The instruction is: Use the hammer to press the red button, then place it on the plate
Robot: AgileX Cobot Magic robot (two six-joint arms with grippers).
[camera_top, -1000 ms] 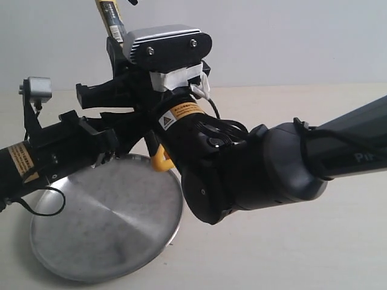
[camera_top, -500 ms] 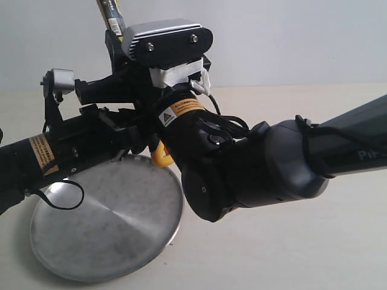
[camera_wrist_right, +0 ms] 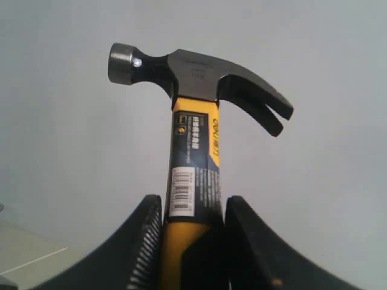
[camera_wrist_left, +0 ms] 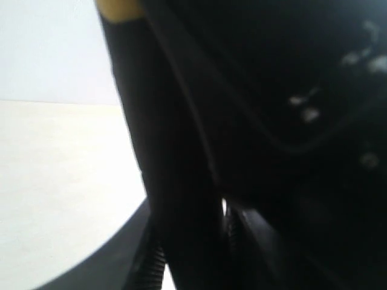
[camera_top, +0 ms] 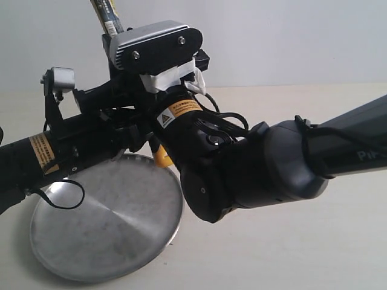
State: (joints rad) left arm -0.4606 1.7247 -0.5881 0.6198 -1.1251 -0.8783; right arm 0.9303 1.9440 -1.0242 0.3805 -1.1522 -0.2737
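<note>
Jaws of your right gripper [camera_wrist_right: 193, 211] clamp the hammer [camera_wrist_right: 195, 130] by its yellow handle, head uppermost, over the plate's [camera_top: 109, 235] far rim. You see a white barcode label [camera_wrist_right: 181, 192]; the white lettering is illegible. Your left gripper's [camera_top: 112, 103] jaws are partly closed, though its view is dark.

soft even light; the left wrist view is dark and blurred, the plate [camera_top: 103, 235] glints dully.

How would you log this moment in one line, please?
right tool: shut on hammer, head up | left arm: above plate | red button: not in view
</note>
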